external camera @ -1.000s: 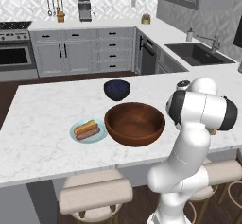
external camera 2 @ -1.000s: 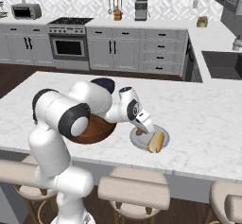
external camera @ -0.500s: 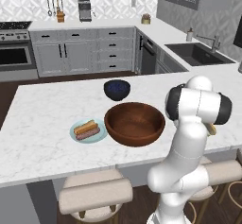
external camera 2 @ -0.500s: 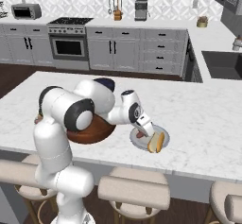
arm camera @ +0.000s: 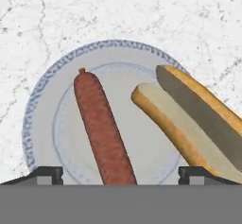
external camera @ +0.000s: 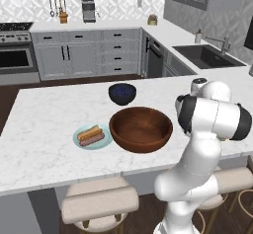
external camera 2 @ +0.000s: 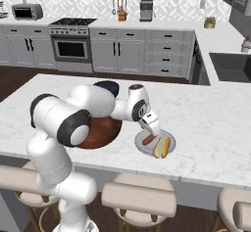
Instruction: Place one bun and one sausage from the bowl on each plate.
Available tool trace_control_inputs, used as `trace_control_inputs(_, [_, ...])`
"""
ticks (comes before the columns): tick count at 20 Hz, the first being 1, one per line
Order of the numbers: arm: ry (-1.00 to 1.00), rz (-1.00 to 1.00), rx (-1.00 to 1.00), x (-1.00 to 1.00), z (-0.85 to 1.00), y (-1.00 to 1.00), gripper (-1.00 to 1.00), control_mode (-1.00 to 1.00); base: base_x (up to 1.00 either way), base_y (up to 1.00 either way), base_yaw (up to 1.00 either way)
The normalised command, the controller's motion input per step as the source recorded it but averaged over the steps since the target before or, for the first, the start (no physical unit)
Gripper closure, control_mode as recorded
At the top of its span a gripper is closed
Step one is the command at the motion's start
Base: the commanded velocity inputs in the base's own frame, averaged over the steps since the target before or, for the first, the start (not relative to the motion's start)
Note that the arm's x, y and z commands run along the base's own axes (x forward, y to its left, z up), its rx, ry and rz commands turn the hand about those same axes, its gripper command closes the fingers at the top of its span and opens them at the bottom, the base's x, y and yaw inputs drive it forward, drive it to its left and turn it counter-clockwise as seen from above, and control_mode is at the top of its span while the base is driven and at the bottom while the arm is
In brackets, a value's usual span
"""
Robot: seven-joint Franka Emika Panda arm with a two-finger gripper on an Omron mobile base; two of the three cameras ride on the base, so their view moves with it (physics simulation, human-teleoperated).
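In the hand view the jaws (arm camera: 121, 173) stand wide apart, gripping nothing, straddling the near end of the sausage (arm camera: 103, 128), which lies lengthwise on the plate (arm camera: 42, 100). Beside it the bun (arm camera: 194, 124) angles away. Beyond, there is only the bare surface (external camera 2: 215, 123)

bowl (external camera: 141, 128) empty | plates (arm camera: 42, 105) (external camera: 80, 140) each: sausage (arm camera: 101, 128) + bun (arm camera: 194, 119)

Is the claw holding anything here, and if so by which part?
Nothing is held. The claw is open above the plate; the sausage lies flat between its fingertips, touched by neither, with the bun beside it.
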Motion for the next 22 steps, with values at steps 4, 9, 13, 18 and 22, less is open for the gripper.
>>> trace_control_inputs(4, [-0.06,0.0,0.08,-0.48,1.0,0.36,-1.0,-1.0,0.0,0.0,0.0])
trace_control_inputs(9, [0.02,0.0,0.04,-0.82,0.96,0.41,-1.0,-1.0,0.0,0.0,0.0])
trace_control_inputs(13, [0.12,0.0,0.02,-1.0,0.67,0.51,-1.0,-1.0,0.0,0.0,0.0])
trace_control_inputs(18, [0.11,0.01,0.0,-1.0,0.36,0.73,-1.0,-1.0,0.0,0.0,0.0])
trace_control_inputs(22, [-0.01,0.13,0.0,-1.0,0.25,0.85,-1.0,-1.0,0.0,0.0,0.0])
